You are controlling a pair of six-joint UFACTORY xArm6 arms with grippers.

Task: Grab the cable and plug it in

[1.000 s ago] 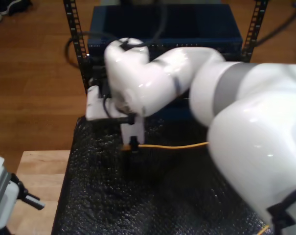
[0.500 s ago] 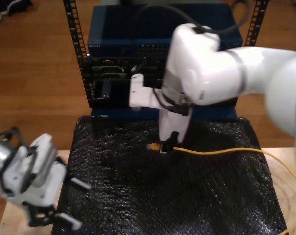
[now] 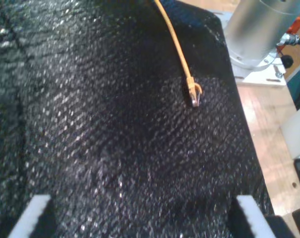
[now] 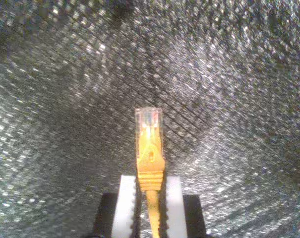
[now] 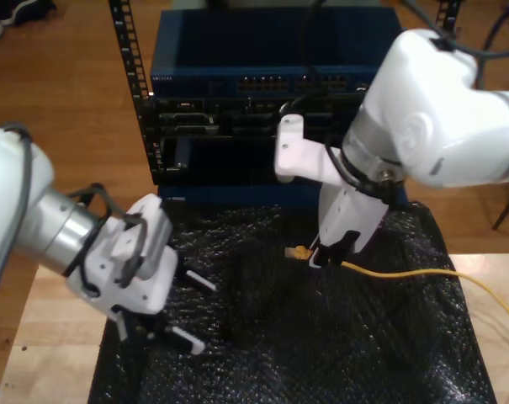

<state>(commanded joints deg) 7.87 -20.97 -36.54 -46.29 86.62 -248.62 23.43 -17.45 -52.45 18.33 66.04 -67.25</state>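
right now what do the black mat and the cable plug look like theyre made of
Black mat: looks like soft plastic bubble wrap or foam sheet, glossy, with a dimpled grid catching glints. Cable: yellow-orange, smooth, probably a rubbery jacket. Its plug: clear hard plastic, see-through at the tip, held in my second hand.

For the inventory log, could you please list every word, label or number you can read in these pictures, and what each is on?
No text reads legibly.
The blue rack unit has a thin pale line of print at its front edge, too small and blurred to read.
The cable and its clear plug carry no readable marking.
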